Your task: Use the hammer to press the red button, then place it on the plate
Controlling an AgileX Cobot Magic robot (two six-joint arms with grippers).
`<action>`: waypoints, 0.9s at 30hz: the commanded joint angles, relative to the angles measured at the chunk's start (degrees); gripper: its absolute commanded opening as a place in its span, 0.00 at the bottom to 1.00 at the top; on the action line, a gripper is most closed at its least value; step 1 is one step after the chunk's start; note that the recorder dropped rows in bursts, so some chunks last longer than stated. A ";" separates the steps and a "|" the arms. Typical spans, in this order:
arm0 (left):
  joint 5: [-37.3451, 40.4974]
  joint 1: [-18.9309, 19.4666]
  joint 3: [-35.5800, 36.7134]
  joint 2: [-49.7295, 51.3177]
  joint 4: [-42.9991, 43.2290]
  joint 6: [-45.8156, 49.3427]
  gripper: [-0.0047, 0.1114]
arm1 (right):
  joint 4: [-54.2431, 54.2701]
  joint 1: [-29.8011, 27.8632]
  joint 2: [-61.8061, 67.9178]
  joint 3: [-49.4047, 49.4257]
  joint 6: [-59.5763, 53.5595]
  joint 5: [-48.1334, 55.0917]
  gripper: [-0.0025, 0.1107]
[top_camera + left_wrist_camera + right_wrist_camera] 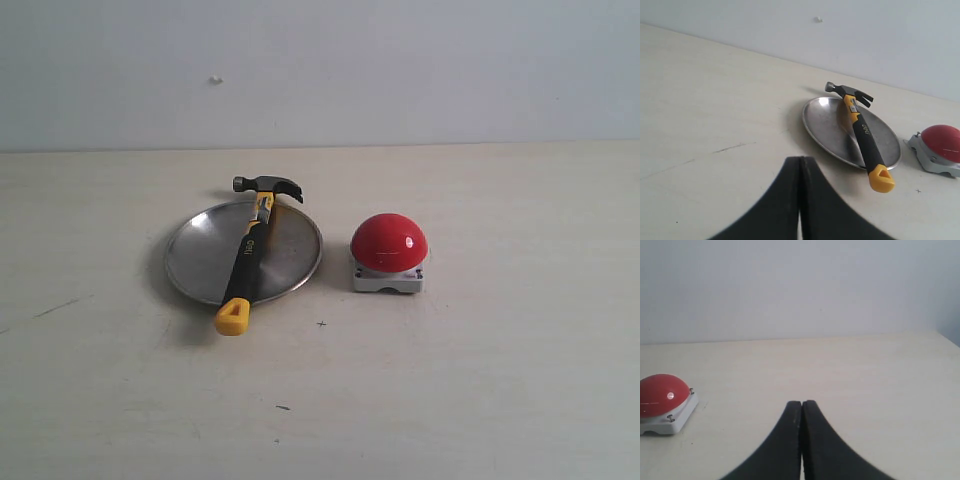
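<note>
The hammer (245, 262) on the plate (198, 256) looked hard and head-heavy, best held by its black middle; the left tool (800, 161) and right tool (801, 404) were pressed together, empty.

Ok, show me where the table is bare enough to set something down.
Bare table runs wide right of the red button, left of the plate, and across the near strip in front of the hammer. The far strip toward the wall is free too. Crowded: the narrow gap between plate and button, and the plate itself, which the hammer lies across.
</note>
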 commanded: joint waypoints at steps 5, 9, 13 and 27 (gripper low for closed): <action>-0.41 0.17 -0.03 -0.32 -0.26 0.00 0.04 | -0.57 -0.35 -4.35 0.22 -0.33 6.66 0.02; -0.41 0.17 -0.03 -0.32 -0.26 0.00 0.04 | -0.57 -0.35 -4.35 0.22 0.06 6.67 0.02; -0.41 0.17 -0.03 -0.32 -0.26 0.00 0.04 | -0.57 -0.35 -4.35 0.22 0.06 6.67 0.02; -0.41 0.17 -0.03 -0.32 -0.26 -0.16 0.04 | -0.57 -0.35 -4.35 0.22 0.06 6.67 0.02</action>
